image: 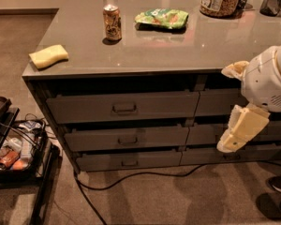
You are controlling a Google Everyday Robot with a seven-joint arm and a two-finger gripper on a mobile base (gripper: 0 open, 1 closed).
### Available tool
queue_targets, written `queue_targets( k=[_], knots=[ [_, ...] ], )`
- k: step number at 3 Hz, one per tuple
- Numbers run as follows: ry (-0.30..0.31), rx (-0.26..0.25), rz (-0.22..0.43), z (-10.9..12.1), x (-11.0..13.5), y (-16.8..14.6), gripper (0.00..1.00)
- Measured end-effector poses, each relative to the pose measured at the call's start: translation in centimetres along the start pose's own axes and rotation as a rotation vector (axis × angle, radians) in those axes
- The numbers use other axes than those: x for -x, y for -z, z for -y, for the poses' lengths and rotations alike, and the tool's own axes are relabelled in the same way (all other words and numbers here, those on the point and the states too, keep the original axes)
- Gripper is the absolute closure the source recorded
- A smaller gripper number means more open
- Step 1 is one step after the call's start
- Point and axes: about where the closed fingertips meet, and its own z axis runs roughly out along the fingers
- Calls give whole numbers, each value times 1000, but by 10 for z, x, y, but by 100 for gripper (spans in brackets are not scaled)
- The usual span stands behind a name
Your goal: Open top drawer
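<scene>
Camera view puts the gripper point(242, 129) low at the right, before the other drawer stack, its opening impossible to tell; the top drawer point(154, 106) sits under the desk point(178, 46) edge, its handle point(124, 108) well apart leftward, slightly higher

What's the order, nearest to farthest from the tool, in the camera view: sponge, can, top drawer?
The tool hangs low at the right, in front of the right-hand drawers.
1. top drawer, just to the tool's left
2. can, up on the counter, towards the back left
3. sponge, near the counter's left edge
</scene>
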Motion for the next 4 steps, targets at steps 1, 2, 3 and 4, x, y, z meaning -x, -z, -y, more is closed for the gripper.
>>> queue_targets(
  k=[1,2,3,4],
  knots=[
    [4,22,0,0,-1,-3,0],
    [34,127,81,-18,12,-36,0],
    [88,223,194,-36,46,-62,0],
    [87,229,199,-35,47,-63,0]
  ],
)
